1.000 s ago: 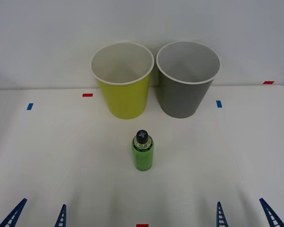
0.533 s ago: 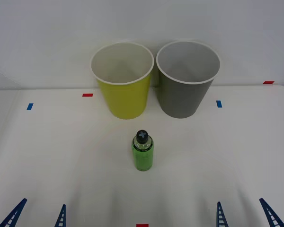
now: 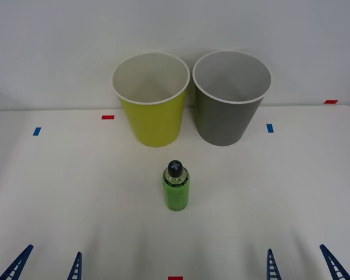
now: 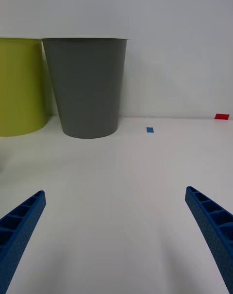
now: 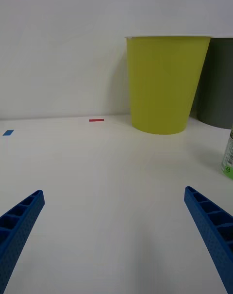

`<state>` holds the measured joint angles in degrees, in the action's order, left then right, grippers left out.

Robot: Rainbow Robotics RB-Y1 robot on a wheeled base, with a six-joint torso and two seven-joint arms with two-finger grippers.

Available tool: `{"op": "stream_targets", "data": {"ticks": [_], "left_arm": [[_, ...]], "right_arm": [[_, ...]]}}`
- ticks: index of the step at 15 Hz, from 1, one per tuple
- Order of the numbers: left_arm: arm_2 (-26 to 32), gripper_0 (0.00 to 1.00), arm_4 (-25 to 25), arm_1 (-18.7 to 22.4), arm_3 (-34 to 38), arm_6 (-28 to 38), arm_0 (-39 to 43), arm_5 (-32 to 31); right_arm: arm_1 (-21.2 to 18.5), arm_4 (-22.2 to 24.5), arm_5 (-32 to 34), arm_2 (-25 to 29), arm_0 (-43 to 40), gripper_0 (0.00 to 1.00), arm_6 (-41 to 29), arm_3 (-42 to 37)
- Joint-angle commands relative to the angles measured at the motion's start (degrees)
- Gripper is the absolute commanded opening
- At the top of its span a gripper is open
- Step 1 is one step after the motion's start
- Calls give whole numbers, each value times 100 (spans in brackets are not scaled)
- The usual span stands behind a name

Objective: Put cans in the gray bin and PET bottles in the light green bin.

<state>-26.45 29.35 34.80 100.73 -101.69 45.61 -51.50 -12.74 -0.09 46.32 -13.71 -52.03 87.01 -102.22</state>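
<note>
PET bottle point(image 3: 176, 188): we see it upright on the desk point(image 3: 58, 192), black cap up, green label around it, touched by nothing.
Light green bin point(image 3: 151, 98): we place it at 11 o'clock from the bottle, upright at the far side of the desk, well apart from the bottle.
Gray bin point(image 3: 231, 96): we find it at 1 o'clock from the bottle, just beside the light green bin, rims nearly meeting.
Left tool point(image 3: 46, 265): we see it at 8 o'clock from the bottle, at the near edge, its blue fingers spread wide and holding nothing.
Right tool point(image 3: 303, 263): we see it at 4 o'clock from the bottle, also spread wide with nothing between its fingers.
Tape marks point(image 3: 108, 117): we note red and blue pieces along the desk.
</note>
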Motion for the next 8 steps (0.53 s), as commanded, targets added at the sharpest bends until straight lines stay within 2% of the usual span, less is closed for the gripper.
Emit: {"op": "stream_targets", "data": {"ticks": [1,8], "left_arm": [[0,100,0,0,0,0,0,0],[0,100,0,0,0,0,0,0]], "right_arm": [[0,0,0,0,0,100,0,0],[0,0,0,0,0,100,0,0]]}}
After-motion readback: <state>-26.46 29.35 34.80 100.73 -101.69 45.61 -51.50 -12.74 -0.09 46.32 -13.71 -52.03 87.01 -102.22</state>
